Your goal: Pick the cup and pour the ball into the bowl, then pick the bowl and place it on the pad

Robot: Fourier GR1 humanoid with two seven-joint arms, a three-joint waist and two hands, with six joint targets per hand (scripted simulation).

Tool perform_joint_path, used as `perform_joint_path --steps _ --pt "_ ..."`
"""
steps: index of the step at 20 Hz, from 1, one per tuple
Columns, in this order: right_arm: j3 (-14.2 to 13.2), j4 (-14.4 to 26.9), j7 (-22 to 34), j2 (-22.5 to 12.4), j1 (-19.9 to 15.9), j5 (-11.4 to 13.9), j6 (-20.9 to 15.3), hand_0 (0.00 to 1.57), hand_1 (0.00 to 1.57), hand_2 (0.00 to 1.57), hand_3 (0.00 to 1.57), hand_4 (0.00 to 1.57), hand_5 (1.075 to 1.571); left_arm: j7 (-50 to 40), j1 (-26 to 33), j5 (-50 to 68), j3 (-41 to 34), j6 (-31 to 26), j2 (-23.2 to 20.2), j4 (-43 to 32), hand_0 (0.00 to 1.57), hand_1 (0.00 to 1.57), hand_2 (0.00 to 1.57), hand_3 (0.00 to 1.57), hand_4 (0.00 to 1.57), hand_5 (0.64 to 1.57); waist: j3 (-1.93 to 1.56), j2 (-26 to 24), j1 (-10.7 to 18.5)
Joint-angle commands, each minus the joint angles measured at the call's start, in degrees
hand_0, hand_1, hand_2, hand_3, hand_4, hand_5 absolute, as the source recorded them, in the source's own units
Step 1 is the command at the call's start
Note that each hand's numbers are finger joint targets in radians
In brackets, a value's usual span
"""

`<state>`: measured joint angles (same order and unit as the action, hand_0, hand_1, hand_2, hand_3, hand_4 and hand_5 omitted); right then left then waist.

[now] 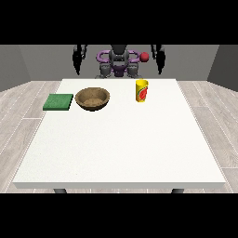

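White fills most of the front view: the large table point(121, 139) runs from the robot point(119, 62) at the top down toward the camera, with pale plank flooring on either side of it. Near the far edge, right of the middle, the yellow cup point(142, 91) stands upright on the tabletop, a red mark on the side that faces the camera; the ball is not inside. To its left, well apart from it, sits the brown wooden bowl point(93, 98), upright, its hollow open to view and showing nothing but its own speckled bottom. Just beside the bowl, at the table's left edge, lies the flat green pad point(58, 102), not touching the bowl and bare on top. Behind the table the robot's grey and purple trunk is small, and the small red ball shows beside its shoulder on the view's right. The hand at the view's left point(79, 56) hangs above and behind the table's far corner, dark fingers pointing down and apparently relaxed, holding nothing. The hand at the view's right point(159, 56) hangs likewise, fingers down and seemingly straight, clear of the cup and of the table.
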<state>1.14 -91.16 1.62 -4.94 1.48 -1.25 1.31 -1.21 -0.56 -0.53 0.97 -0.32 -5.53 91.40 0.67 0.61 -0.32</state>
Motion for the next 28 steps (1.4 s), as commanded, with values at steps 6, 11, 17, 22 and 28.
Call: perform_joint_path --steps 6,11,17,22,28 --pt "-1.2 -6.5 5.7 -3.0 -0.9 -0.3 0.0 0.0 0.0 0.0 0.0 0.0 1.569 -6.0 -1.1 0.9 -0.6 -0.5 -2.1 6.3 0.0 0.0 0.0 0.0 0.0 1.557 -0.41 -16.4 -0.3" --pt "-11.6 -7.3 3.6 -8.9 1.6 -12.3 9.5 0.0 0.0 0.0 0.0 0.0 1.57 -9.8 -3.7 10.0 -7.3 -0.1 -1.3 11.4 0.0 0.0 0.0 0.0 0.0 1.554 -0.67 -9.3 -1.3" --pt "-15.4 -7.1 1.6 -10.0 0.1 -14.8 11.5 0.0 0.0 0.0 0.0 0.0 1.57 0.8 -1.6 15.6 -15.5 -7.7 -5.8 5.7 0.0 0.0 0.0 0.0 0.0 1.544 -0.65 -4.2 -1.3" --pt "-14.9 -0.7 -6.7 -8.1 -4.4 -11.7 11.4 0.0 0.0 0.0 0.0 0.0 1.57 7.8 -7.7 12.3 -14.2 -6.8 -4.6 -0.3 0.0 0.0 0.0 0.0 0.0 1.528 -0.66 3.7 -1.2" --pt "-12.6 -1.2 -8.4 -7.3 -4.7 -10.9 13.1 0.0 0.0 0.0 0.0 0.0 1.571 22.2 -6.5 4.3 -10.3 -2.3 2.0 -9.9 0.0 0.0 0.0 0.0 0.0 1.526 -0.63 6.9 -5.0"
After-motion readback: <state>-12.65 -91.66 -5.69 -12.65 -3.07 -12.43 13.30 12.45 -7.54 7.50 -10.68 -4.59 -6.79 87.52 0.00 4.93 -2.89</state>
